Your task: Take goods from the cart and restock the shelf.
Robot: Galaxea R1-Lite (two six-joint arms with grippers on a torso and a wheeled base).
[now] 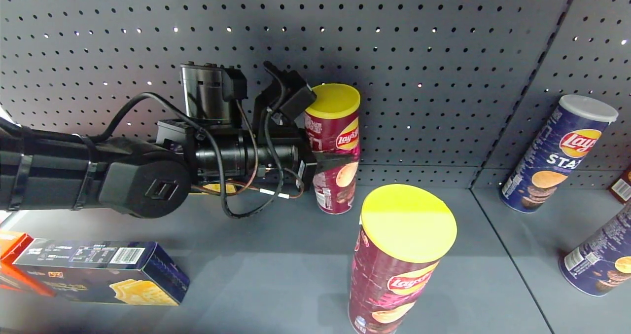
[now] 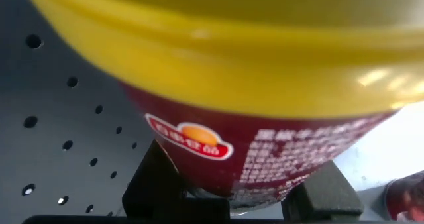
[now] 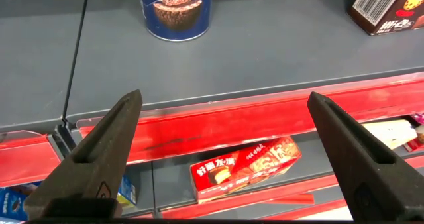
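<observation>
A maroon chips can [image 1: 335, 127] with a yellow lid stands at the back of the grey shelf [image 1: 276, 255], close to the pegboard wall. My left gripper [image 1: 339, 162] is shut on its middle from the left. In the left wrist view the can [image 2: 265, 151] sits between the two black fingers [image 2: 156, 184]. A second maroon can [image 1: 399, 260] stands upright nearer the front. My right gripper [image 3: 225, 98] is open and holds nothing, in front of the shelf's red edge strip [image 3: 232, 124].
A dark blue cracker box [image 1: 103, 272] and an orange box [image 1: 12, 255] lie at the front left. Two blue chips cans [image 1: 557, 156] [image 1: 599, 260] stand on the adjoining shelf to the right, beside a brown box [image 1: 622, 186]. A red snack box [image 3: 245, 168] lies on a lower shelf.
</observation>
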